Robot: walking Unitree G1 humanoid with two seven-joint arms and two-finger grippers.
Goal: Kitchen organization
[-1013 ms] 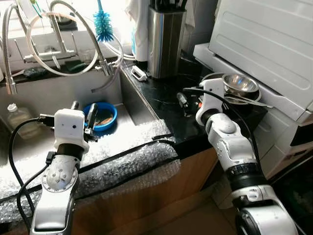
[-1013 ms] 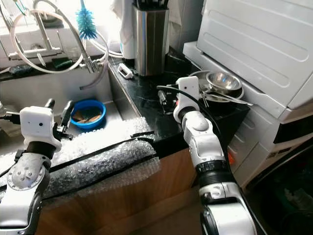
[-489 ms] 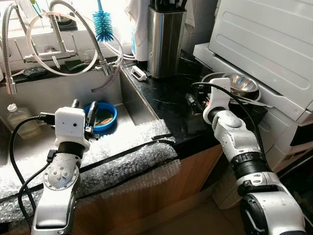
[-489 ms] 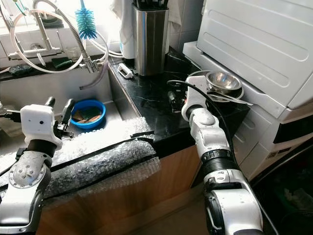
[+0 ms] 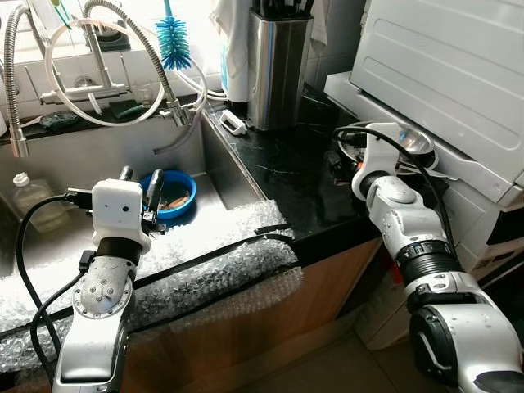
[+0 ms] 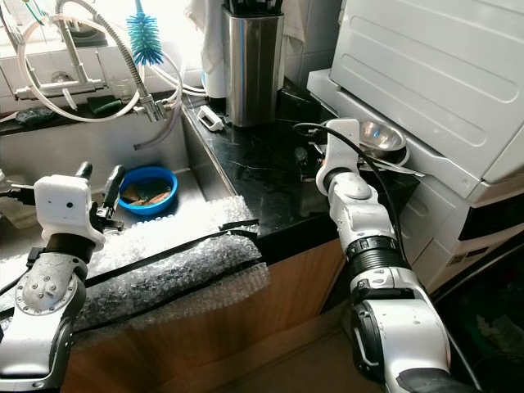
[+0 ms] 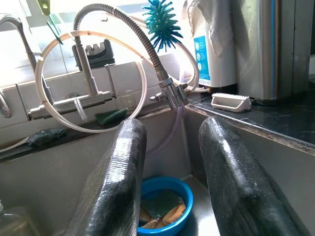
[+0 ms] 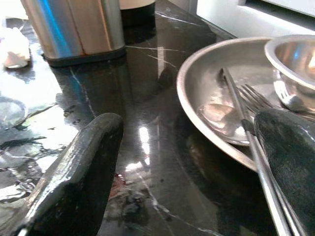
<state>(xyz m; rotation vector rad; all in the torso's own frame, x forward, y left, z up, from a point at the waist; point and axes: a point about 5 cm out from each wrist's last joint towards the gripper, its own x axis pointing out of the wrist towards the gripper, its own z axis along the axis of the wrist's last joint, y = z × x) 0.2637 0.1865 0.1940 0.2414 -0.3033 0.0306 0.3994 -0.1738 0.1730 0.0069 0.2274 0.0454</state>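
The left gripper [image 7: 170,172] is held spread and empty over the sink, aimed toward the blue bowl [image 5: 169,195] on the sink floor. Farther along, the right gripper [image 8: 192,162] is positioned low over the black counter [image 5: 282,168], fingers spread wide, one fingertip [image 8: 288,147] just beside the utensil handles on the steel plate [image 8: 206,83]. An approach to the plate's rim is judged to be in hand; a further advance and closure are called for next.
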